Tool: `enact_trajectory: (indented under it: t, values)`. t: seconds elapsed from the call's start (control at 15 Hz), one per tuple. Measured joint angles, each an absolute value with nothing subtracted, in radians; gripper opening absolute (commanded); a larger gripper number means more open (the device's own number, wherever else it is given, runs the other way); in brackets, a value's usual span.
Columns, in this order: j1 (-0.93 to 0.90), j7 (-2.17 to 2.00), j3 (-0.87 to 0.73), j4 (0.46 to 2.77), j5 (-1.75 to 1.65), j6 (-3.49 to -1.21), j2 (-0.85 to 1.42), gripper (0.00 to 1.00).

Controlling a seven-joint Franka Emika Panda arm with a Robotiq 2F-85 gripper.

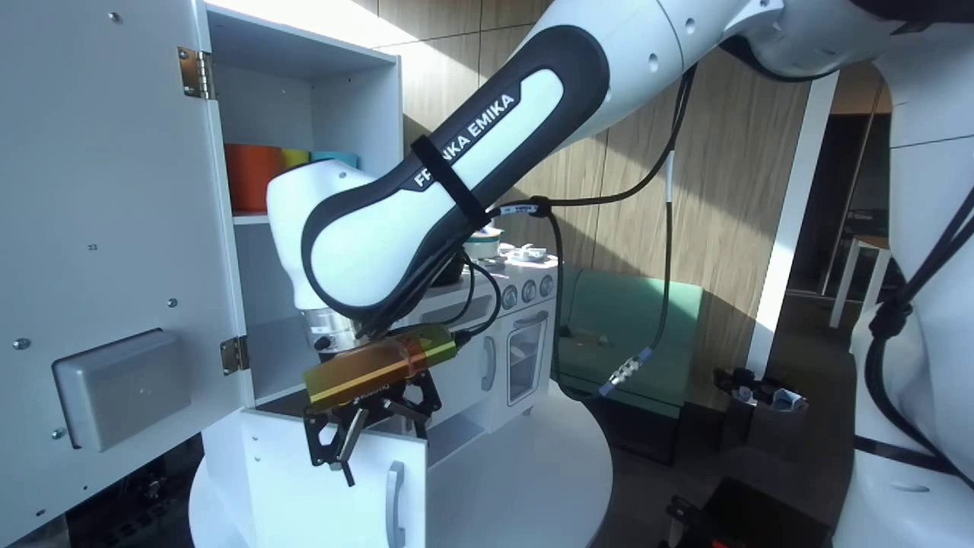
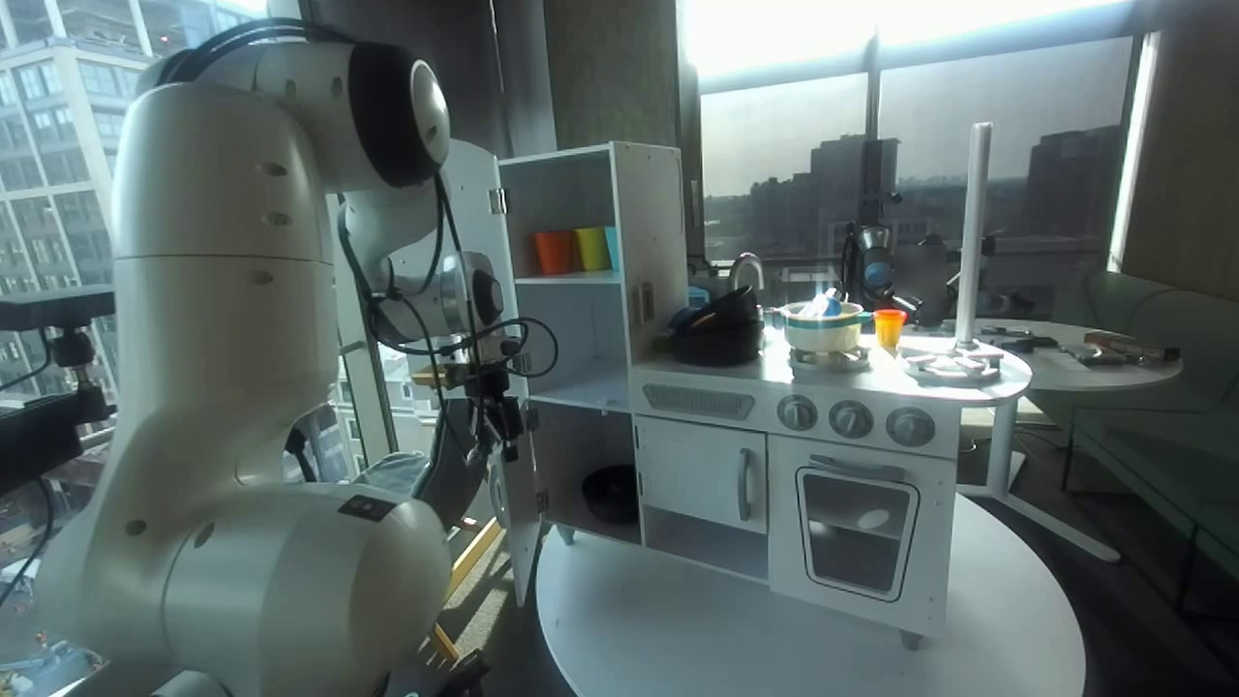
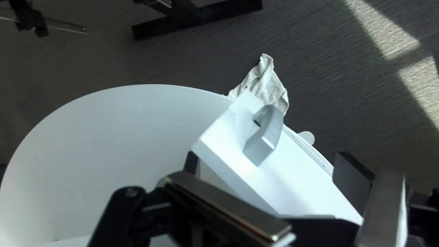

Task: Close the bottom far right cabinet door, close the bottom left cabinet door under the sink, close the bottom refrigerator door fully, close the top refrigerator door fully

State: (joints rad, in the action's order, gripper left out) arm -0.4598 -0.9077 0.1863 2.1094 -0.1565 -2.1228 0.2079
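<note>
The bottom refrigerator door (image 1: 335, 487) stands open about square to the fridge, its handle side facing out; it also shows in an exterior view (image 2: 524, 528). My gripper (image 1: 384, 438) points down at its top edge. In the wrist view the open gripper (image 3: 284, 185) has a finger on either side of that door (image 3: 305, 199); contact is unclear. The top refrigerator door (image 1: 99, 190) stands wide open, its inner face and grey dispenser back visible. The bottom left cabinet door (image 2: 699, 474) is shut. The bottom far right cabinet door (image 2: 852, 532), with a dark window, looks shut.
Orange and yellow cups (image 2: 554, 252) stand on the fridge shelf. A black pot (image 2: 610, 494) sits in the lower fridge compartment. The toy kitchen stands on a round white table (image 2: 803, 629). A cable (image 1: 666, 266) hangs from the arm. A white cloth (image 3: 265, 82) lies beyond the door.
</note>
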Motion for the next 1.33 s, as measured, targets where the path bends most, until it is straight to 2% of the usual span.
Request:
enact_trajectory:
  t: [0.4,0.87,1.13,1.33]
  values:
    - [-0.431,-0.960,0.186,2.145,-0.504,-2.070,0.183,1.00]
    - [-0.428,-1.203,0.212,2.188,-0.875,-2.148,0.152,1.00]
    - [-0.403,-1.322,0.217,2.206,-0.913,-2.286,0.125,1.00]
    - [-0.370,-1.243,0.239,2.223,-0.740,-2.404,0.068,1.00]
